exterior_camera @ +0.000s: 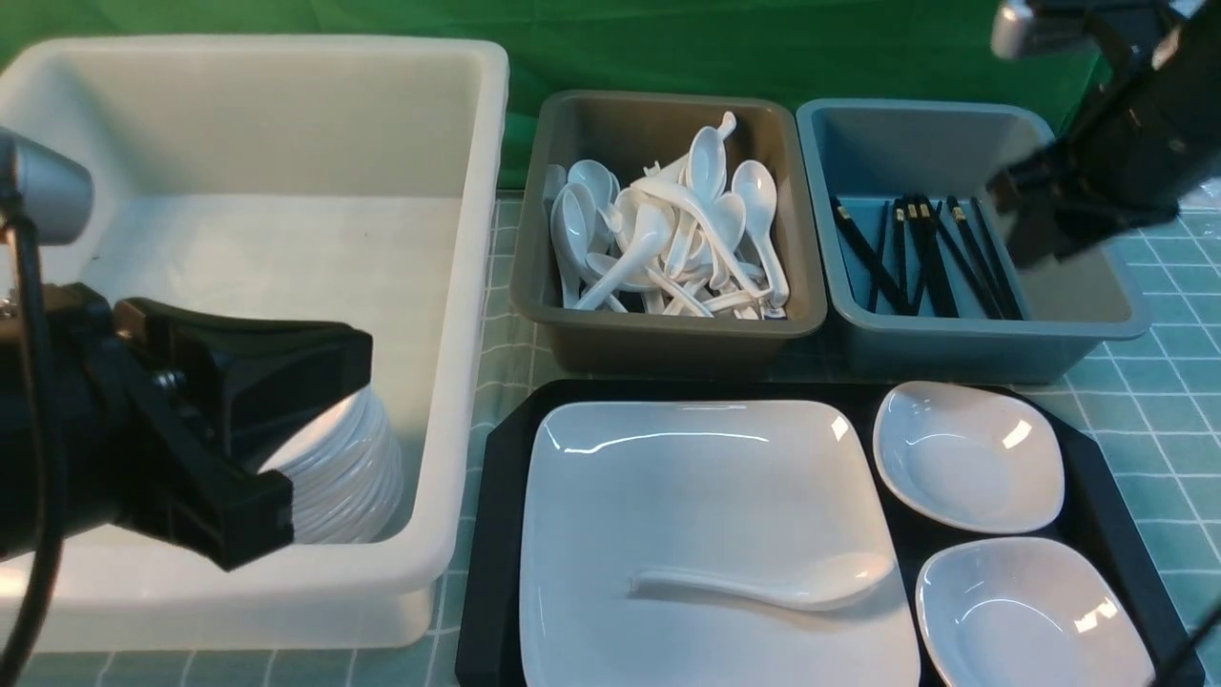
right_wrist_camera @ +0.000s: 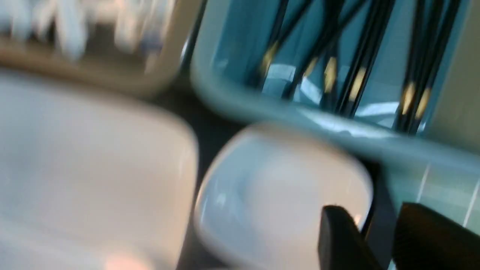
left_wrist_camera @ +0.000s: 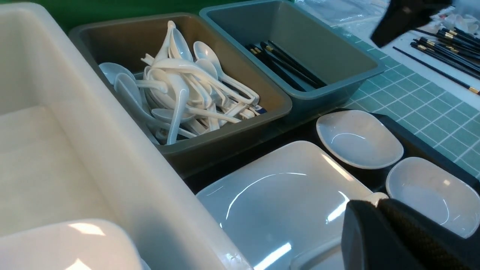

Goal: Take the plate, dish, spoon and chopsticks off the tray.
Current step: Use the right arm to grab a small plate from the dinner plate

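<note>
The large glossy white square plate (exterior_camera: 706,496) is set on the black rectangular plastic tray (exterior_camera: 482,572), with the white soup spoon (exterior_camera: 763,584) lying on it and two small white rounded-square dishes (exterior_camera: 1035,611) beside it. The thin black chopsticks (exterior_camera: 916,253) are seen in the blue-grey plastic tub (exterior_camera: 954,343). The right pincer (right_wrist_camera: 377,221), apart and empty above that tub, should probably be lowered squarely over the farther dish (exterior_camera: 968,458) at its rim. The left pincer (left_wrist_camera: 378,210) is pressed together.
</note>
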`<action>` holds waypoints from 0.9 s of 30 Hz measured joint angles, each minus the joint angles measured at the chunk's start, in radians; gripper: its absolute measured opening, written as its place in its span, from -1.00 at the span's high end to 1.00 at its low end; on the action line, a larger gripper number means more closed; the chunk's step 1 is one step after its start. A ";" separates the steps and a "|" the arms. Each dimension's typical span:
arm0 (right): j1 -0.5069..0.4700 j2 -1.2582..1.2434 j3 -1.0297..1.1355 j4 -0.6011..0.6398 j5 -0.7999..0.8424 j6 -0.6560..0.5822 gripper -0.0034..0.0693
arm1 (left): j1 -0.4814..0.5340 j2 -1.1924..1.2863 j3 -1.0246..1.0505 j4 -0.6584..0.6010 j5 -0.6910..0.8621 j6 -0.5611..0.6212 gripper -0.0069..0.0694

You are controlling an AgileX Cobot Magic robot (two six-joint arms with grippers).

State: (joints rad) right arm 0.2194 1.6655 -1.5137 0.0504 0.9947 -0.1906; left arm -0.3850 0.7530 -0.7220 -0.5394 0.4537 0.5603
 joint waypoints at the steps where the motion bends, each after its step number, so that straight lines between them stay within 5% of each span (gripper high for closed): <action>1: 0.045 -0.050 0.071 -0.020 0.013 0.005 0.26 | 0.000 0.000 0.000 0.002 0.002 0.012 0.77; 5: 0.174 -0.191 0.284 -0.063 0.015 0.025 0.21 | 0.000 0.000 0.000 0.003 0.010 0.021 0.77; 12: 0.396 -0.326 0.658 -0.115 -0.130 0.045 -0.39 | 0.000 0.000 0.000 0.003 0.016 0.033 0.77; 16: 0.416 -0.327 0.791 -0.121 -0.290 0.050 -0.61 | 0.000 0.000 0.000 0.003 0.028 0.033 0.77; 27: 0.416 -0.216 0.852 -0.177 -0.455 0.051 -0.60 | 0.000 0.000 0.000 0.003 0.032 0.033 0.77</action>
State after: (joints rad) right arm 0.6359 1.4496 -0.6617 -0.1265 0.5396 -0.1393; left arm -0.3850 0.7530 -0.7220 -0.5363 0.4859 0.5929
